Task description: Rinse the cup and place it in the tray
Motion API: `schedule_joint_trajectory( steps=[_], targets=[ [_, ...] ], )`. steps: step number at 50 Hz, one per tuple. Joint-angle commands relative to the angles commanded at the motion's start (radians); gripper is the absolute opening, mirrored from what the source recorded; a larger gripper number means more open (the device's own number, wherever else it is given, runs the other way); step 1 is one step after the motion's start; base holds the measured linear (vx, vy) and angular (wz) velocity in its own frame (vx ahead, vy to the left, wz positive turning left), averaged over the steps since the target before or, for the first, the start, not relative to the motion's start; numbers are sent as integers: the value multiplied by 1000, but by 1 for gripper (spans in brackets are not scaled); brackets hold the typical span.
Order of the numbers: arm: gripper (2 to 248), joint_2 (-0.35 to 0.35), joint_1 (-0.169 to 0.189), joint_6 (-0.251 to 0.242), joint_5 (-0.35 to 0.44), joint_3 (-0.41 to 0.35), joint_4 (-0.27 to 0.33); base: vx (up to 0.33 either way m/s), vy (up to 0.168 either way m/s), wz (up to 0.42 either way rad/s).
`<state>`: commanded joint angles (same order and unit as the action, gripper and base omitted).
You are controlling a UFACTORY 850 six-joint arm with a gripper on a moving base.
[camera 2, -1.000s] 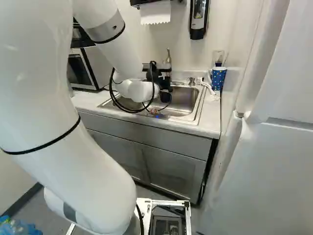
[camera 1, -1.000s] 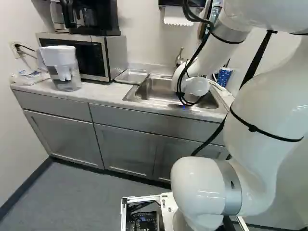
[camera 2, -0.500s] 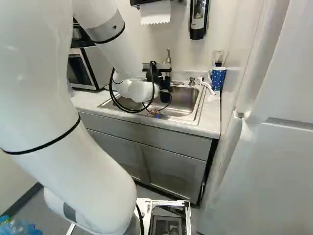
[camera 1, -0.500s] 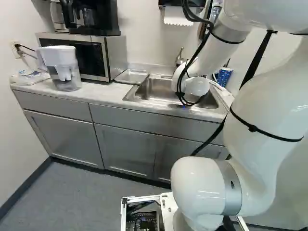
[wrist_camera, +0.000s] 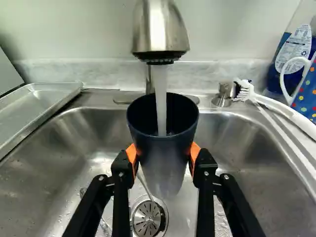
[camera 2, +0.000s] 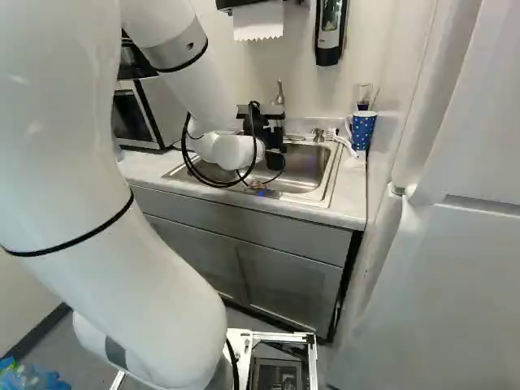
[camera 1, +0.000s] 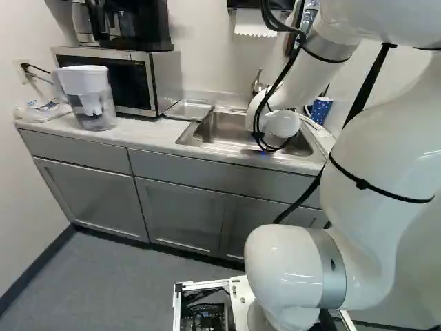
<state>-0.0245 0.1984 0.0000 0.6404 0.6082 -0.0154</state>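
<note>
In the right base view my gripper (camera 2: 275, 145) reaches over the sink (camera 2: 307, 171); its fingertips are hard to make out there. The wrist view shows the gripper (wrist_camera: 163, 157) shut on a dark cup (wrist_camera: 165, 170), an orange pad pressing each side. The cup is upright with its mouth up, held above the basin beneath the faucet (wrist_camera: 160, 27). A stream of water (wrist_camera: 160, 94) runs from the faucet into it. The metal tray (wrist_camera: 42, 101) lies beside the basin, also seen in the left base view as a shallow tray (camera 1: 188, 109) between sink and microwave.
A white brush (wrist_camera: 286, 114) and a dotted mug (camera 2: 362, 130) stand or lie on the sink's far side from the tray. The microwave (camera 1: 114, 79) and a water pitcher (camera 1: 89, 100) are on the counter. A drain (wrist_camera: 147, 219) shows below the cup.
</note>
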Motion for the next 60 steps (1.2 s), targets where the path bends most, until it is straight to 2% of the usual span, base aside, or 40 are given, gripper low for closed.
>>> schedule_joint_trajectory(
  steps=[60],
  targets=[
    [121,0,0,0,0,0,0,0,0,0]
  ],
)
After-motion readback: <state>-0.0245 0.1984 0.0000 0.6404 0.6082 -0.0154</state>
